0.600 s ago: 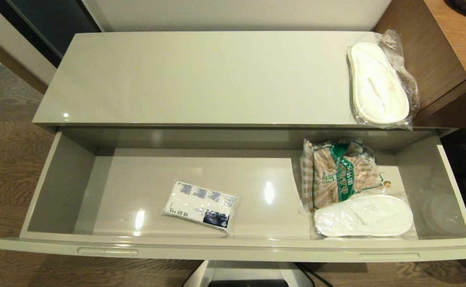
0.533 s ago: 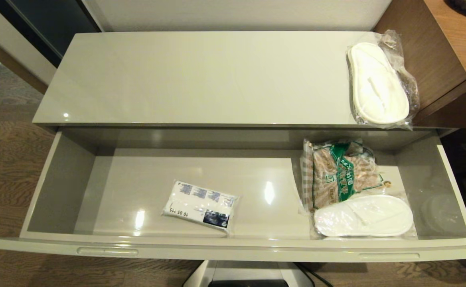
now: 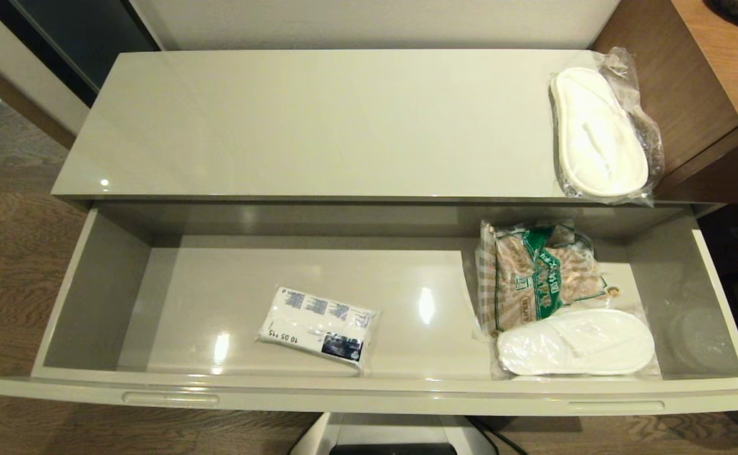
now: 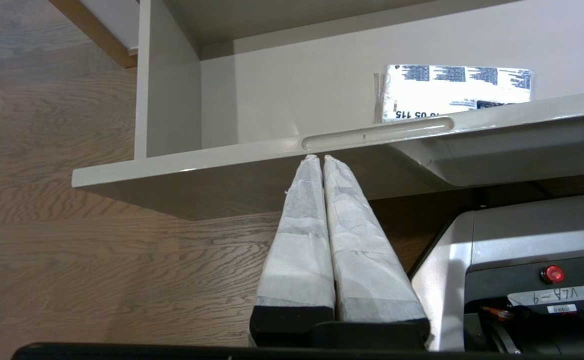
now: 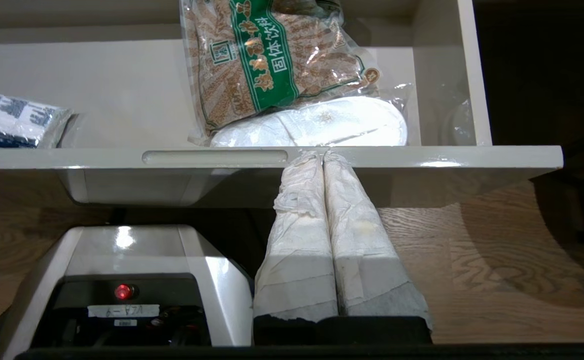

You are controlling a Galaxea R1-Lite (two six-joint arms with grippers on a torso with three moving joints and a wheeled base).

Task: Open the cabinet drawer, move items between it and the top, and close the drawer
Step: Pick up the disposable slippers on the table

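Note:
The cabinet drawer (image 3: 369, 399) stands pulled fully out below the top (image 3: 318, 120). Inside it lie the tissue pack (image 3: 317, 325) left of centre and a wrapped white slipper (image 3: 575, 342) at the right front. A second wrapped slipper (image 3: 598, 134) rests on the top's right end. Neither gripper shows in the head view. My left gripper (image 4: 321, 158) is shut, empty, just below the drawer's left handle slot (image 4: 377, 134). My right gripper (image 5: 321, 155) is shut, empty, at the drawer's front rim beside the right handle slot (image 5: 214, 156).
A brown-and-green checked snack bag (image 3: 539, 273) lies in the drawer behind the slipper. A brown wooden desk (image 3: 716, 69) adjoins the cabinet's right end. The robot's base (image 3: 394, 439) sits under the drawer front. Wood floor lies all round.

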